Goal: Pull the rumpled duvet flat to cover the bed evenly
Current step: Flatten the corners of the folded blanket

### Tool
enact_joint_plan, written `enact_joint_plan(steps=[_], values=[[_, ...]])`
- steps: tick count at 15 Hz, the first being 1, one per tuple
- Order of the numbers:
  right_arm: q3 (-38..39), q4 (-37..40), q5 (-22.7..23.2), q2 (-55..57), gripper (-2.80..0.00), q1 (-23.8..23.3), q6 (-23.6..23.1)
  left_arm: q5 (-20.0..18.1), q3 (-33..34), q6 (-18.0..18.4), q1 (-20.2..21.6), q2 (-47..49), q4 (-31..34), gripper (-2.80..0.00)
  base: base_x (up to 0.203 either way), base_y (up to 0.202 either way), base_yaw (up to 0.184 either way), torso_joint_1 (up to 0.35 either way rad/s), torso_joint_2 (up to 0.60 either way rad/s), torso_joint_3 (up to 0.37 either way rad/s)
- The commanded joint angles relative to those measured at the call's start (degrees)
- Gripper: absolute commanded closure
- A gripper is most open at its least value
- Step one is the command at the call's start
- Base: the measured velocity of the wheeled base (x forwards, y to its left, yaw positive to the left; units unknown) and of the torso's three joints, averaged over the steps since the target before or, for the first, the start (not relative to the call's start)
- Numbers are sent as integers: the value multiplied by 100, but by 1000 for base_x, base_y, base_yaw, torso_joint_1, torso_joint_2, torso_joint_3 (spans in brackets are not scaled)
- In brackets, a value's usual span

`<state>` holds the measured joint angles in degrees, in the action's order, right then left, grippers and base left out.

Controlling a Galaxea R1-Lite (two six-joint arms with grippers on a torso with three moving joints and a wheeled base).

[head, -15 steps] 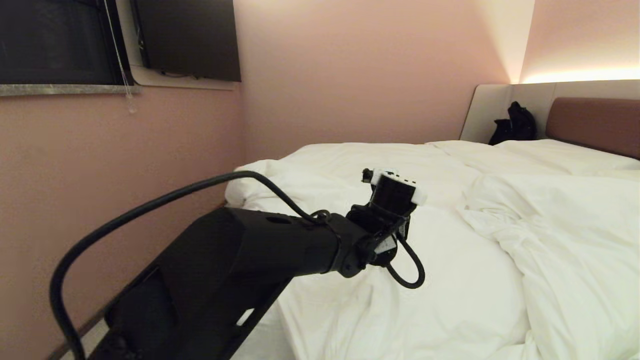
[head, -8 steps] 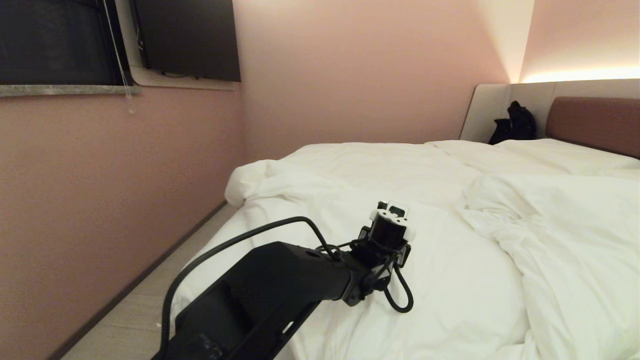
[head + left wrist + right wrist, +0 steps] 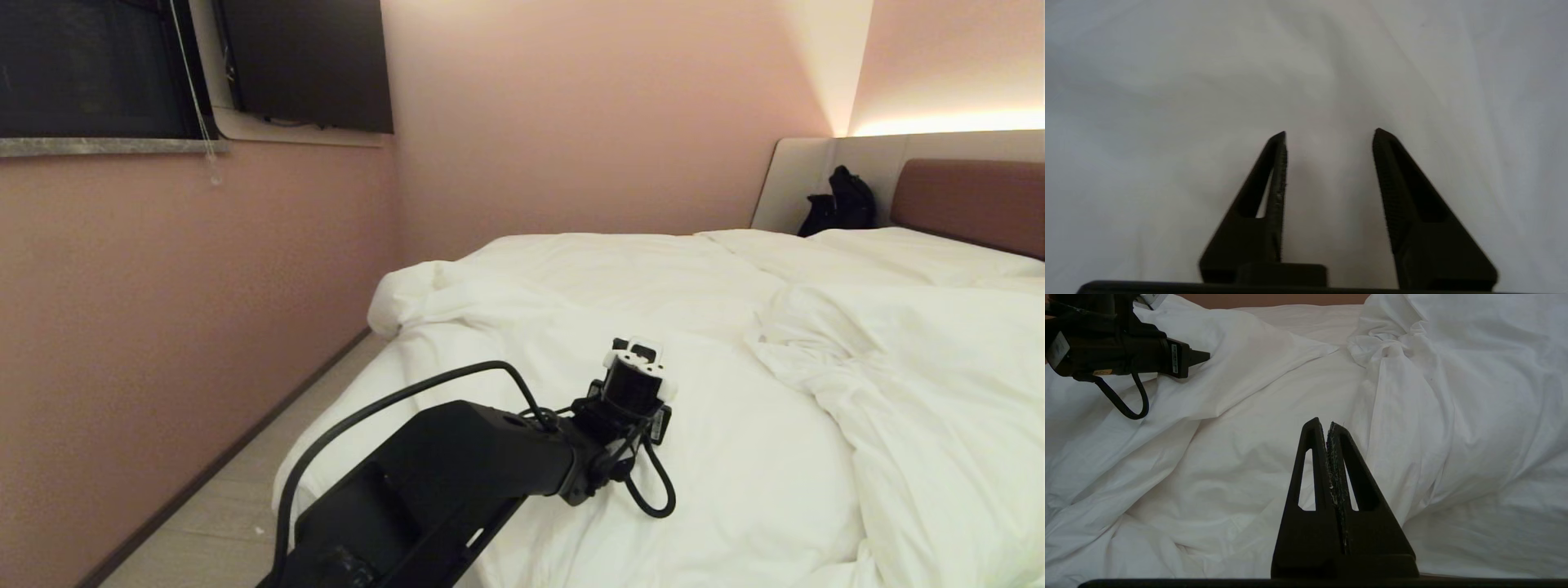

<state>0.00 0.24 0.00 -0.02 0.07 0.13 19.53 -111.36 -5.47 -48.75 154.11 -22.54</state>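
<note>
1 black left gripper (image 3: 1329,132) hangs unclenched, grasping nothing, just above the puffy white creased duvet (image 3: 735,425) bunched rightward on the bed (image 3: 963,204), while the right gripper (image 3: 1327,424) waits clenched, empty.

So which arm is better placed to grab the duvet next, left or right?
Probably the left. The left gripper hovers just over the duvet with its jaws apart, nothing between them. The right gripper is shut and sits back from the bunched fold.
</note>
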Motion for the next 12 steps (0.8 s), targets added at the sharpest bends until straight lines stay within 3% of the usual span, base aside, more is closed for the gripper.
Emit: enact_joint_plan(steps=[1,3,4,12], values=[[0,2,9,2,0,1,4,-307,9,-232,-2,-263,7,-280,0,0,0,0,0,0],[0,2,0,2,0,1,4,-846,9,-698,-3,-387,119,-280,0,0,0,0,0,0],[0,2,0,2,0,1,-5,-1025,2,-765,4,-352,210,-280,0,0,0,0,0,0],[0,2,9,2,0,1,4,-1511,-8,-711,321,162,654,-280,0,0,0,0,0,0]])
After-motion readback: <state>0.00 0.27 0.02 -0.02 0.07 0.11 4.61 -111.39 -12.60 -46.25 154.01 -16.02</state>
